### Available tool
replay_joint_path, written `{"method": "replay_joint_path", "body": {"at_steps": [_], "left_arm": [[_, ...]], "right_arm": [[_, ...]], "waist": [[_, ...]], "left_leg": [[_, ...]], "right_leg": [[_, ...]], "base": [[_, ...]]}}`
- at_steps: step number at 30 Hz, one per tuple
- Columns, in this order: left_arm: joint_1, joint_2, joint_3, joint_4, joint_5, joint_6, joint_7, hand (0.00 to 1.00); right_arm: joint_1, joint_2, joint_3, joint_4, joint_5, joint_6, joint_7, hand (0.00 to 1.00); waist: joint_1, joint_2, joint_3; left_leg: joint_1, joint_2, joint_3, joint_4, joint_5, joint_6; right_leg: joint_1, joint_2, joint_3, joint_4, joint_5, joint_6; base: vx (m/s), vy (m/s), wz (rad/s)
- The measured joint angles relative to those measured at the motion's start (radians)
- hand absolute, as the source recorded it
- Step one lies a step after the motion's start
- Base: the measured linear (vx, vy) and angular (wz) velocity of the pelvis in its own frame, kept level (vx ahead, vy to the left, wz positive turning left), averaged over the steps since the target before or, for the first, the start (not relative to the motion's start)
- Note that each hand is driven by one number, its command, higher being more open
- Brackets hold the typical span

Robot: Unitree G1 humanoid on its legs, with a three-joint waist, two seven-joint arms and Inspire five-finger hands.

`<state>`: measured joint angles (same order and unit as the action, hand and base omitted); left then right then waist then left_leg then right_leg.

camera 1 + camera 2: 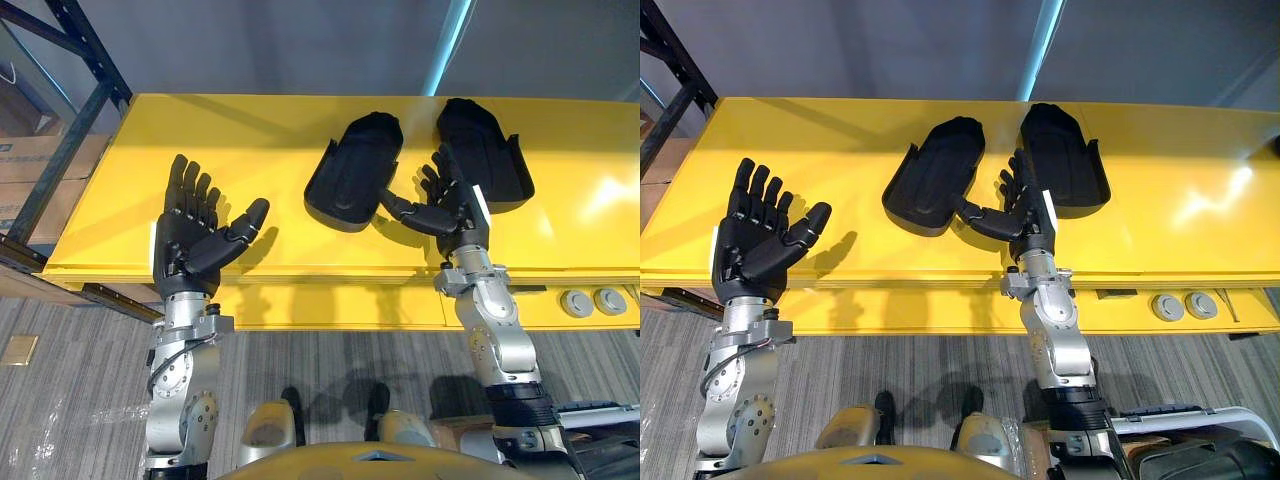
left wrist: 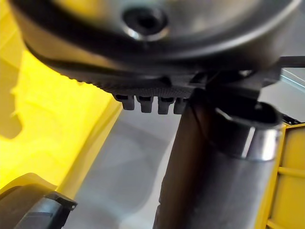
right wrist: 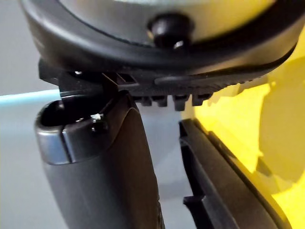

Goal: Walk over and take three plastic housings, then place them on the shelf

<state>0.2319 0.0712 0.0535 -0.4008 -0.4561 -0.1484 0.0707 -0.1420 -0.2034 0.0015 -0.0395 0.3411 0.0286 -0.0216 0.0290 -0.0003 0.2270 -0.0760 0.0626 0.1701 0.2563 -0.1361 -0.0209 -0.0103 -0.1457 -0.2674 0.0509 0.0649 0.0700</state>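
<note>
Housings, two of them, lie side by side on the yellow tabletop point(image 1: 250, 130), hollow sides up. The right hand point(image 1: 450, 205) stands between them with fingers straight and thumb spread wide, holding nothing. Its thumb reaches toward the near end of the left housing point(image 1: 355, 170), and its fingers lie just beside the inner wall of the right housing point(image 1: 490, 150). I cannot tell whether either touches. The right wrist view shows a dark housing rim close past the thumb.

The left hand point(image 1: 190, 235) is also open and empty. It is held palm-down over the left part of the tabletop, well apart from both housings.

The step in hand looks like the first pick: the walk-up seems done, nothing has been taken, and the task asks for three housings.

Next, the right hand needs to settle on one housing, get its thumb under or inside a wall with fingers on the other face, and close before lifting. The shells are thin and smooth, so a shallow pinch on the rim may slip.
</note>
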Motion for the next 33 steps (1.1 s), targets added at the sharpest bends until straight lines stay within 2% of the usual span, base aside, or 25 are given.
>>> {"method": "replay_joint_path", "body": {"at_steps": [16,20,26,33], "left_arm": [[-0.005,0.017,-0.008,0.000,0.023,0.012,-0.036,1.00],[-0.010,0.020,-0.008,0.000,0.023,0.024,-0.052,1.00],[-0.008,0.034,-0.003,0.000,0.023,0.028,-0.082,1.00],[-0.006,0.055,0.003,0.004,0.022,0.028,-0.106,1.00]], "right_arm": [[-0.158,-0.004,0.016,0.204,-0.011,0.025,0.005,1.00],[-0.232,-0.051,0.006,0.307,-0.002,0.025,0.009,1.00],[-0.370,-0.128,-0.021,0.500,0.004,0.025,0.018,1.00],[-0.475,-0.214,-0.020,0.650,0.030,0.021,0.086,1.00]], "waist": [[0.006,0.002,-0.002],[0.013,0.007,-0.006],[0.049,0.011,-0.007],[0.059,0.029,-0.003]], "left_leg": [[0.023,-0.005,-0.014,-0.029,0.027,-0.003],[0.034,-0.021,-0.036,-0.064,0.045,-0.006],[0.032,-0.027,-0.072,-0.088,0.076,-0.010],[0.033,-0.037,-0.107,-0.118,0.103,-0.011]], "right_leg": [[0.019,-0.001,-0.013,-0.002,0.001,-0.001],[0.032,-0.009,-0.040,-0.002,0.000,-0.001],[0.040,-0.013,-0.080,-0.002,-0.001,-0.002],[0.048,-0.025,-0.116,-0.001,-0.003,-0.005]], "base": [[-0.01,-0.002,0.02],[-0.03,-0.005,0.21],[-0.04,-0.015,0.20],[-0.02,0.000,0.16]]}}
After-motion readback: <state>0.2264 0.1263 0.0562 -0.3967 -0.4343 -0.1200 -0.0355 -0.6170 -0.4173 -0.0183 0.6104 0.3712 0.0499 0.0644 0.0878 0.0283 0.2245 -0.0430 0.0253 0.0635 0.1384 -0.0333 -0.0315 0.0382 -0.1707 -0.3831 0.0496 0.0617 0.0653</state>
